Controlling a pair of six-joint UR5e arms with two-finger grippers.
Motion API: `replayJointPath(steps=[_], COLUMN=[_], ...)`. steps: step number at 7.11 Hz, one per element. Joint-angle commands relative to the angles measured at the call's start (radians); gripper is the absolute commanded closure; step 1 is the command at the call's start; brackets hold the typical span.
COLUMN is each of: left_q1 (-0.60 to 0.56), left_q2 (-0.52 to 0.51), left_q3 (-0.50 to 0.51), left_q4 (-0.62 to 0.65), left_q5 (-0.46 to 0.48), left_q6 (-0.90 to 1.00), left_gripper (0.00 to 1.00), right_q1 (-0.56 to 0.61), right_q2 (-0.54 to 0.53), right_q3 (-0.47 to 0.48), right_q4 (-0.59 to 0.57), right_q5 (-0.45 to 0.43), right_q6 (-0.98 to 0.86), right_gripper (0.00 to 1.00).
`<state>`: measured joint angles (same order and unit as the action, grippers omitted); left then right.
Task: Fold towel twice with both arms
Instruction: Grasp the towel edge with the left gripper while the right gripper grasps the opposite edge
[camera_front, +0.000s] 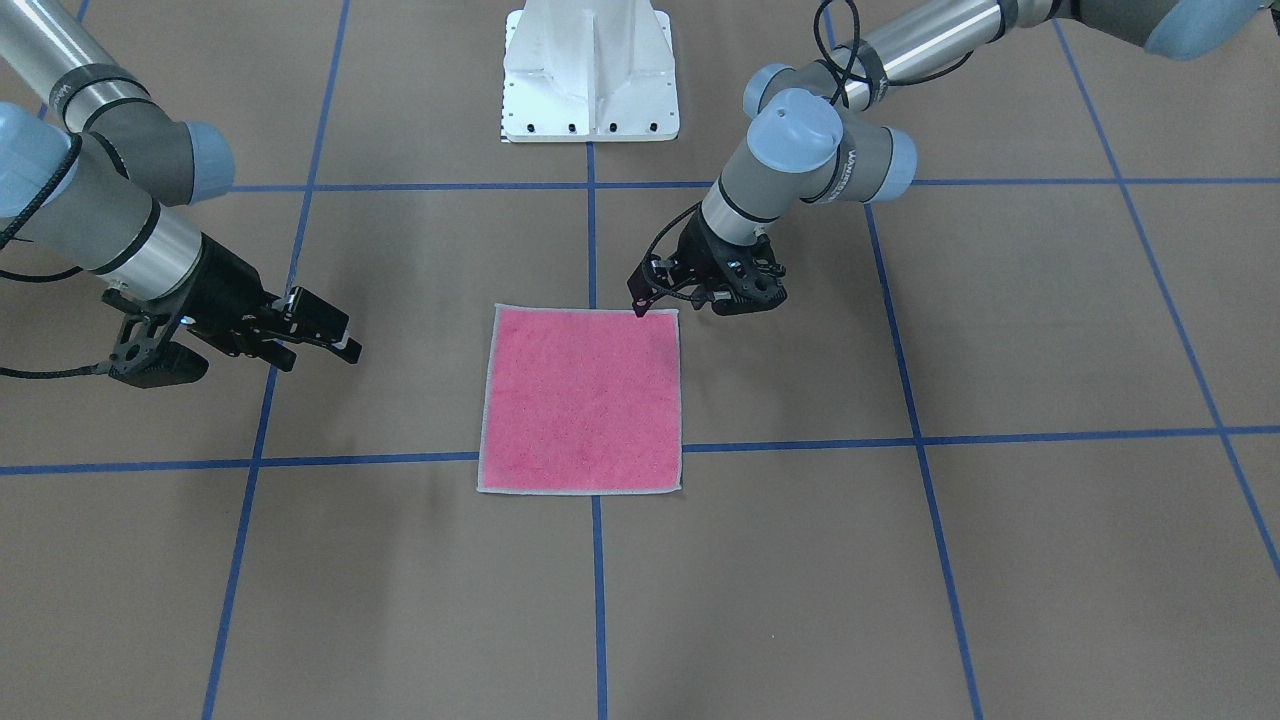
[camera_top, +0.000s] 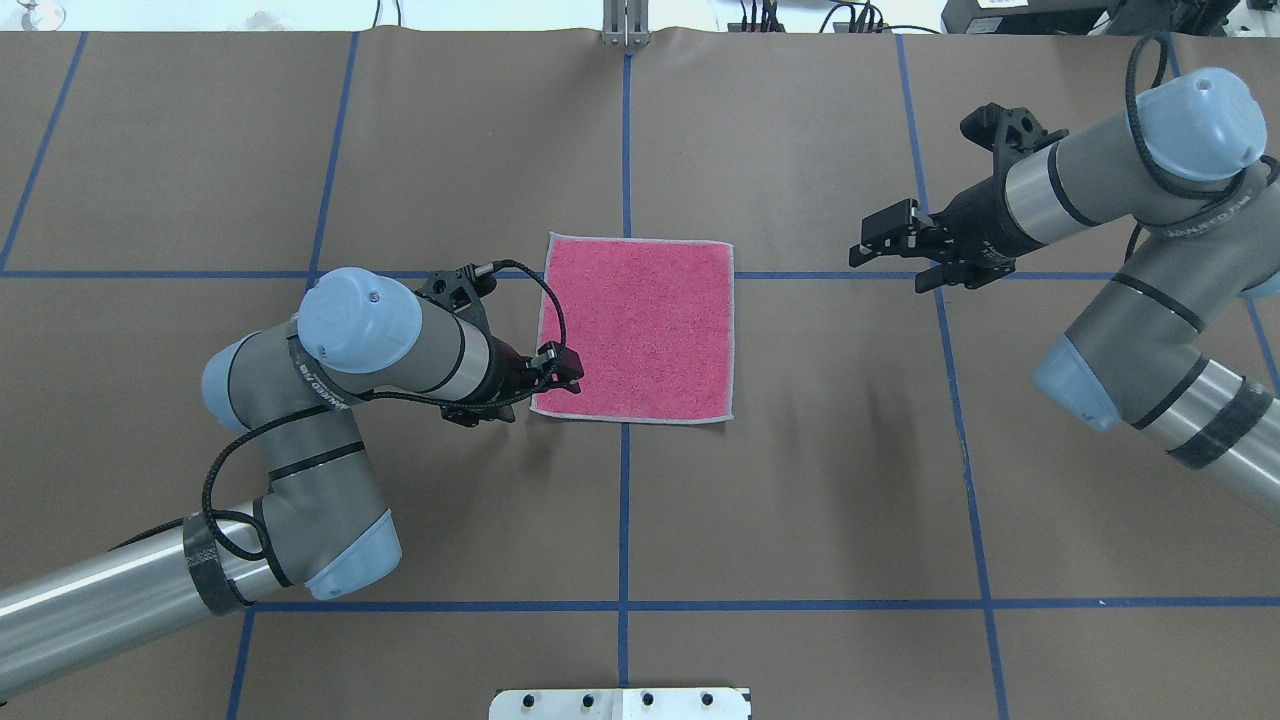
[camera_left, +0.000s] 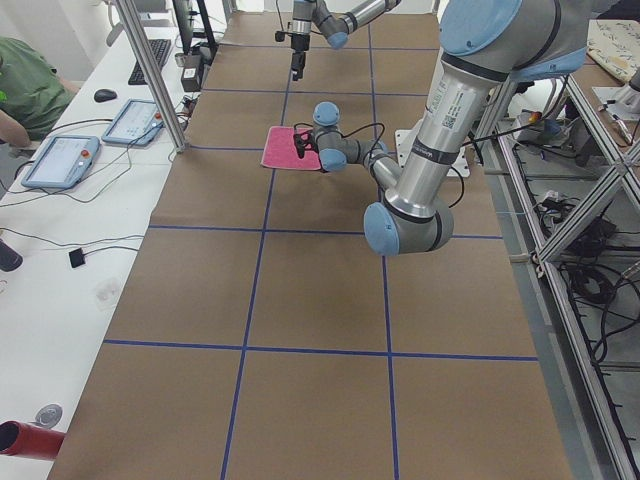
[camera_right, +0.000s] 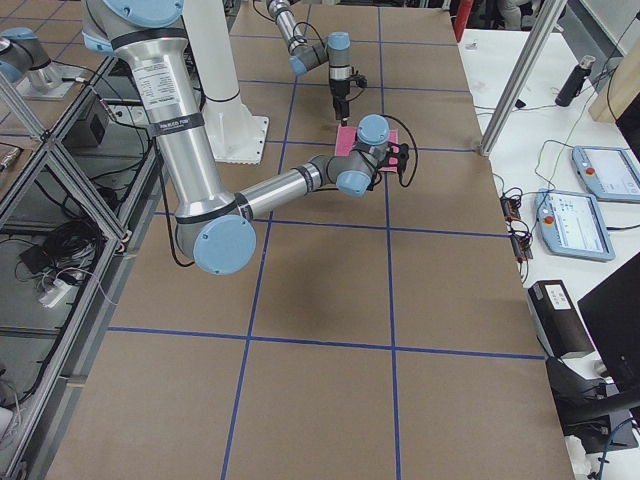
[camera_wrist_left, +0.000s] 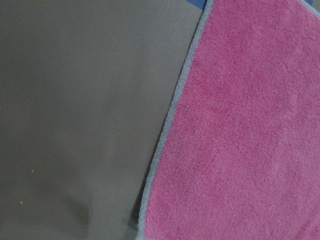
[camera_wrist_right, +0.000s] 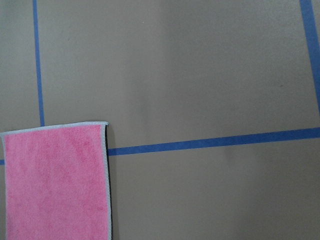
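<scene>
Overhead exterior view, nearest the robot: the white pedestal base (camera_top: 620, 703) sits at the near edge of the worktop (camera_top: 800, 500). The worktop is brown and is marked into squares by blue tape lines (camera_top: 623, 510).

Left arm (camera_top: 370, 340): enters from the near left and bends at the elbow, with the forearm directed toward the centre. The left hand (camera_top: 568, 366) is positioned at the near-left corner of the towel (camera_top: 635, 325). In the front-facing view one fingertip is down at the corner's border. The fingers are apart, not closed on the cloth. The left wrist view shows no fingers. It shows the towel's light grey border running diagonally, with pink pile to one side of it and bare worktop to the other.

Towel: lies flat and unfolded, pink face up, with the stitched grey border visible on all four sides. It lies over the crossing of the centre tape line and a cross line, with most of its area on the near side of the cross line.

Right arm (camera_top: 1130, 170): enters from the right side. The right hand (camera_top: 875, 238) is well apart from the towel, level with its far edge. It points toward the towel, and its fingers are spread with nothing between them. The right wrist view shows two towel corners at lower left, with a thin dark line along the adjacent edge.
</scene>
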<state>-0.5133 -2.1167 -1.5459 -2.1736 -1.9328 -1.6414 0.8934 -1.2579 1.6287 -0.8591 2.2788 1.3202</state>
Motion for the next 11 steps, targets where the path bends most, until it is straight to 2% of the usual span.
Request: replayJointPath(steps=[1, 4, 5, 6, 7, 8, 9, 11], left_q1=[0.001, 0.001, 0.001, -0.001, 0.001, -0.001, -0.002, -0.004], left_q2=[-0.011, -0.034, -0.034, -0.034, -0.035, -0.04, -0.04, -0.04], left_q3=[0.013, 0.046, 0.046, 0.046, 0.044, 0.044, 0.04, 0.04], left_q4=[0.0, 0.0, 0.0, 0.0, 0.0, 0.001, 0.002, 0.002], left_q5=[0.0, 0.0, 0.0, 0.0, -0.002, 0.0, 0.0, -0.002], left_q6=[-0.001, 0.0, -0.001, -0.001, -0.005, -0.006, -0.006, -0.006], left_gripper=[0.22, 0.26, 0.34, 0.43, 0.61, 0.88, 1.0, 1.0], right_q1=[-0.01, -0.013, -0.013, -0.014, -0.019, -0.03, -0.039, -0.076], right_q2=[0.002, 0.002, 0.002, 0.002, 0.002, 0.002, 0.002, 0.003], right_q3=[0.005, 0.005, 0.007, 0.005, 0.003, 0.003, 0.003, 0.008], right_q4=[0.002, 0.002, 0.002, 0.008, 0.012, 0.014, 0.014, 0.015], right_q5=[-0.001, 0.001, 0.001, 0.001, -0.001, -0.002, -0.007, -0.057], right_q6=[0.013, 0.013, 0.013, 0.013, 0.013, 0.017, 0.019, 0.057], right_gripper=[0.0, 0.0, 0.0, 0.0, 0.0, 0.0, 0.0, 0.01])
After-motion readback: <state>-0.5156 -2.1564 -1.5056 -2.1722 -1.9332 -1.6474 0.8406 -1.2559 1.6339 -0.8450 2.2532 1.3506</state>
